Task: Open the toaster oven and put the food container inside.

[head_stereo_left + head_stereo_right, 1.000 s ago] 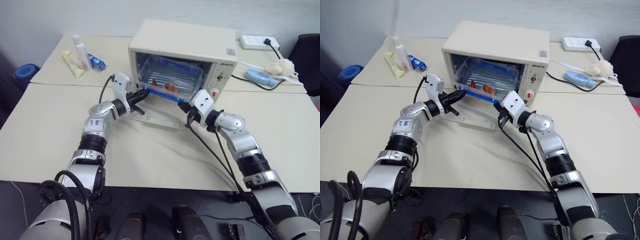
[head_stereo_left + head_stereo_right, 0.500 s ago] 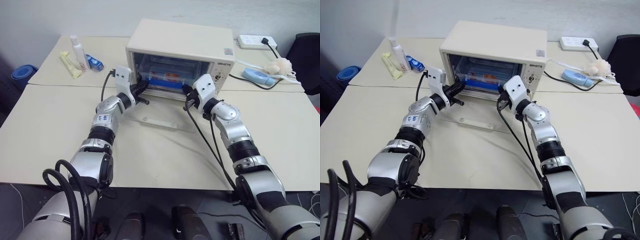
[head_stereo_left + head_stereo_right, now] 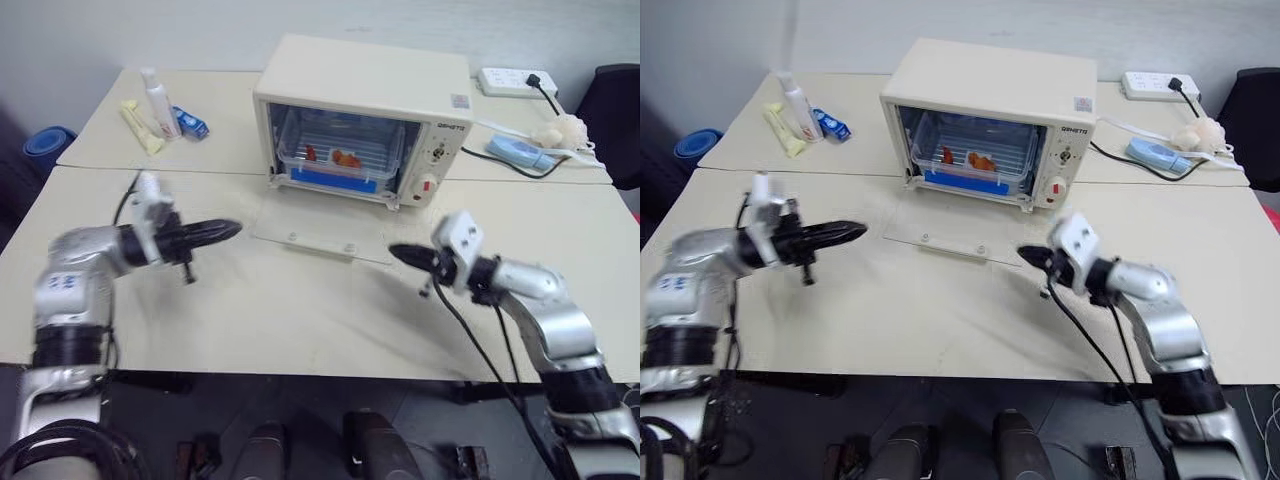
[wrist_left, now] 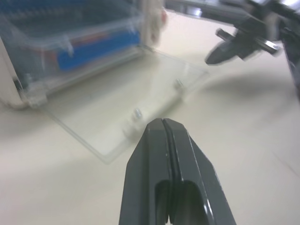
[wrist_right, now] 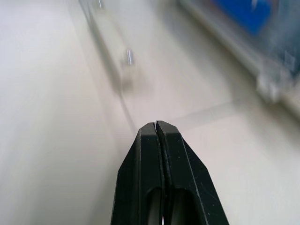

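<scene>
Container (image 3: 338,158) sits inside the oven (image 3: 365,118), upper centre of the frame, its glass door (image 3: 318,222) flat on the counter (image 3: 300,310). Both claws, left (image 3: 228,229) and right (image 3: 396,252), have pulled back from the opening to lower left and lower right, fingers pressed together, empty. Placement looks done; only closing the door might remain.

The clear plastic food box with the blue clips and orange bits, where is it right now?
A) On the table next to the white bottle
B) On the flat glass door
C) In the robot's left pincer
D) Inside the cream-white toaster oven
D: the clear plastic food box sits inside the cream-white toaster oven, behind the lowered glass door, and both pincers are shut, empty and apart from it.
</scene>
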